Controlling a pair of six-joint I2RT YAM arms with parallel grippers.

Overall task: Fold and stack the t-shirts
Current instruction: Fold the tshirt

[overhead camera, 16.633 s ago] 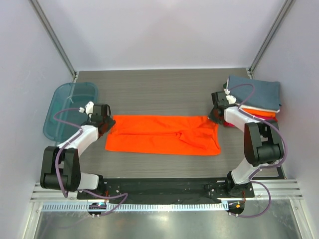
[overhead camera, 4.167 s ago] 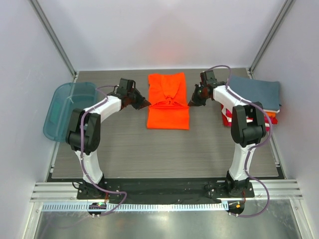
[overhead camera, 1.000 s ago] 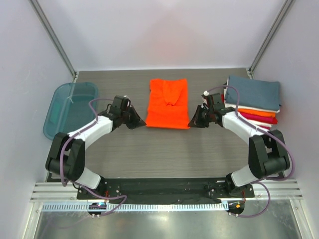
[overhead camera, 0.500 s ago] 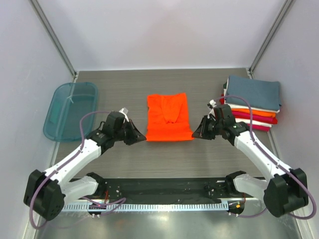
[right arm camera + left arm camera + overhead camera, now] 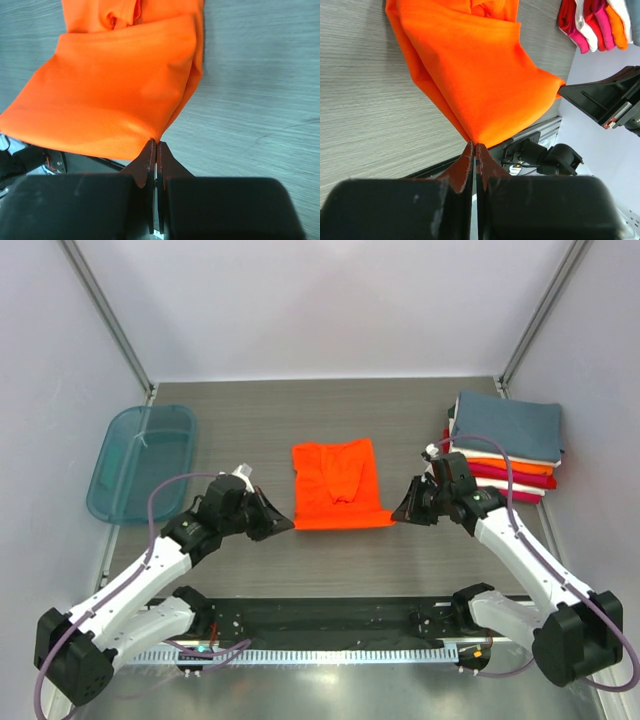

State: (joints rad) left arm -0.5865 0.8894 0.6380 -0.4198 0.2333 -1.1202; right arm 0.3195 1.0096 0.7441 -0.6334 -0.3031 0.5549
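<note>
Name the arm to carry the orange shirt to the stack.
Right, probably. The right arm, jaws shut on a corner of the orange shirt, is beside the folded stack; the left arm grips the opposite corner, farther away.

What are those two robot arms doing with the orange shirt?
They are folding it. The left gripper and the right gripper are each pinched shut on one near corner of the orange t-shirt, which lies partly folded in the middle of the table. A stack of folded shirts waits at the right side, with a blue-grey one on top. The orange one is not on that stack yet.
</note>
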